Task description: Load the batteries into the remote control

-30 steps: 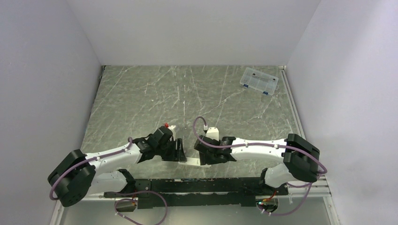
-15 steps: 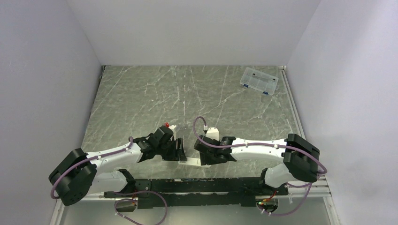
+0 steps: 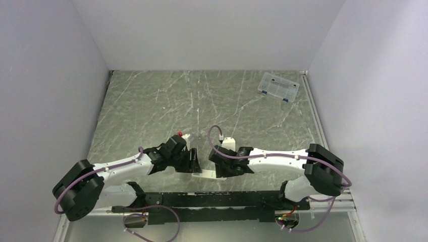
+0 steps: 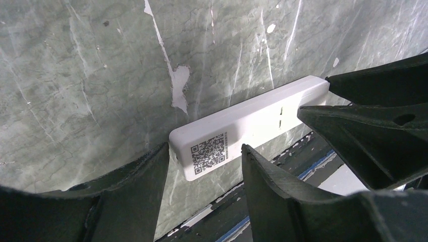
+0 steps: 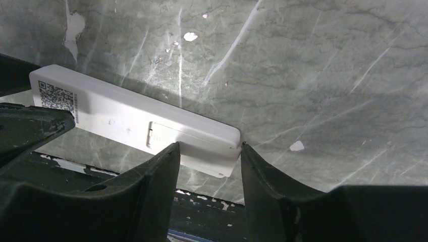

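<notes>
While both arms reached inward low over the marbled table (image 3: pixel 151 111), your left gripper (image 4: pixel 204 146) and right gripper (image 5: pixel 209 146) each straddled one end of the remote control (image 4: pixel 252 121), fingers spread; whether either pinched it, you couldn't tell. Its QR label (image 4: pixel 208 153) faced up between the left fingers.

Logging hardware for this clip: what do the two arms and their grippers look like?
The left arm and right arm have white link shells with black joint housings; a thin mauve cable loops along each. The left gripper and right gripper have matte black, tapering wedge fingers. A small red part sits on the left wrist. No sleeves or markings visible.
</notes>
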Action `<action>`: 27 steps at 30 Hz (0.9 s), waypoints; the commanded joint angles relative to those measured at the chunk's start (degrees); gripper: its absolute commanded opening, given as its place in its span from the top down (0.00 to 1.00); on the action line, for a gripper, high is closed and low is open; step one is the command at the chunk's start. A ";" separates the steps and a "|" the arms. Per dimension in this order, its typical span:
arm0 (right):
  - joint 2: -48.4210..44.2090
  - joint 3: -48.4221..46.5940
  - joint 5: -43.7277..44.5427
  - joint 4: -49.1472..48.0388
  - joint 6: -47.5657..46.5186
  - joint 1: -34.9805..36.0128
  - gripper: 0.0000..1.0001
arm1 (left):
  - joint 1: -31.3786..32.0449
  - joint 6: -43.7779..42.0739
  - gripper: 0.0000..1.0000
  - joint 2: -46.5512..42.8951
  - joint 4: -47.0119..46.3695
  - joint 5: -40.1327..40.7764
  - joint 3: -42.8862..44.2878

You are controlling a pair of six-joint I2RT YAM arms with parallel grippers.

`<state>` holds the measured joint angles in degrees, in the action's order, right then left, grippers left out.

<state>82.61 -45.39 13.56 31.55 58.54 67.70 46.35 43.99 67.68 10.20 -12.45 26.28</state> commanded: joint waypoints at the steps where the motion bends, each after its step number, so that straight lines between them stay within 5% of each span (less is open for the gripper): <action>1: 1.74 -0.99 -1.68 -0.07 0.91 0.50 0.51 | 0.32 -1.05 0.40 -0.20 -2.34 -1.58 0.04; 27: 5.17 -3.43 -4.33 -2.71 0.43 1.20 0.52 | 0.83 0.09 0.47 2.54 -7.31 -4.34 -1.47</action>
<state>85.17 -48.05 13.19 33.52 58.46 67.75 46.33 43.59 69.10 7.92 -13.26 25.61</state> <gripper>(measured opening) 0.487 0.543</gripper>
